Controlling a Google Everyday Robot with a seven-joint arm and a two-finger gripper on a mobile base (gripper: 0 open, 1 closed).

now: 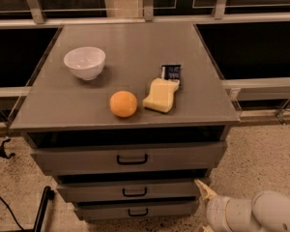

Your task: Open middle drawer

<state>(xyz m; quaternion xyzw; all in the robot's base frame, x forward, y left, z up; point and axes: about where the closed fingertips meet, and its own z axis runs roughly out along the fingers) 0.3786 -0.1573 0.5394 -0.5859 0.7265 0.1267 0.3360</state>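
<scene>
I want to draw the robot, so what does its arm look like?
Its arm is made of chubby, rounded tube pieces, white to pale grey, smooth and plain, with no cables or markings that show. At its end is the pincer, cream-coloured and pointy. It shows at the bottom right corner, just beside the middle drawer.

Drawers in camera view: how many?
3, stacked under the tabletop: top drawer, middle drawer, bottom drawer. The tool is low right, beside the middle drawer's right end.

End effector (203, 195) low right, just beside middle drawer (106, 191) right end.
</scene>
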